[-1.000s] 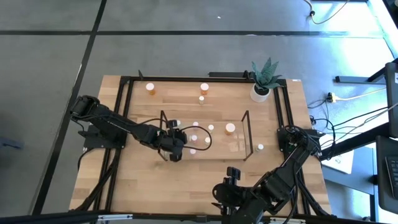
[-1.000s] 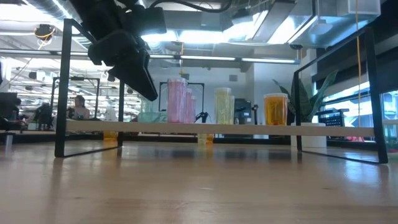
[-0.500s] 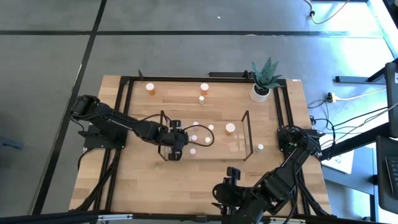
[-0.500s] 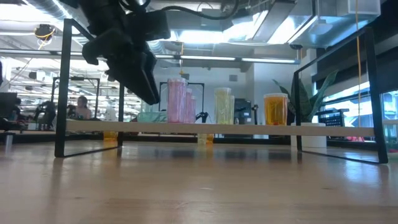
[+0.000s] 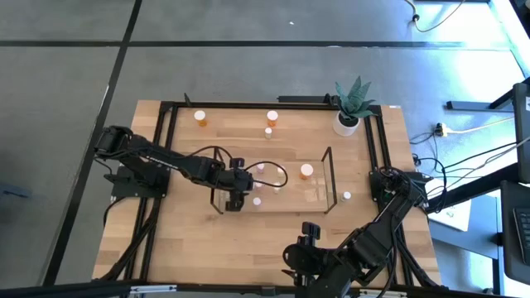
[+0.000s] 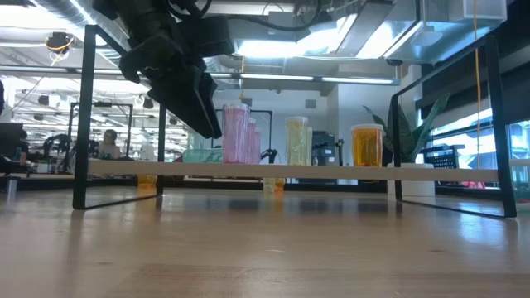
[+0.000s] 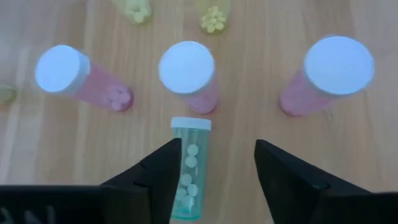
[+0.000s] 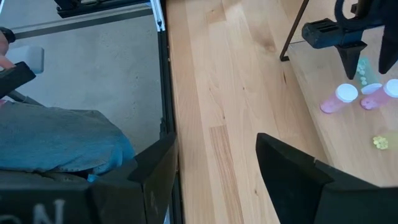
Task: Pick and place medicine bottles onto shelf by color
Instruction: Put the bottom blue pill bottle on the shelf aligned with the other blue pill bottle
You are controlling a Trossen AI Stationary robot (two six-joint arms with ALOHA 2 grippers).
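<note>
Left gripper [image 5: 236, 187] over the left part of the shelf [image 5: 298, 199], in the middle of the wooden surface [image 5: 190, 240]. Fingers [image 7: 158, 177] apart, pointing down. Between them a greenish bottle [image 7: 189, 177], seen from the side, white cap turned away from the wrist; clear gap to one finger, very close to the other, so not clamped. Cannot tell if already resting on the shelf.

Just beyond this bottle, three pinkish bottles in a row, all upright with white caps: one [image 7: 65, 71], a middle one [image 7: 186, 68] and a third [image 7: 336, 68].

From the low camera, on the shelf board: a pink bottle [image 6: 236, 132], a yellowish bottle [image 6: 296, 141] and an orange bottle [image 6: 367, 145], each apart from the next.

Off the shelf, two orange bottles [image 5: 200, 117] [image 5: 272, 118] near the far edge, well apart from each other.

Right gripper [image 8: 217, 149] waiting at the near edge of the surface, fingers apart with nothing between them.
</note>
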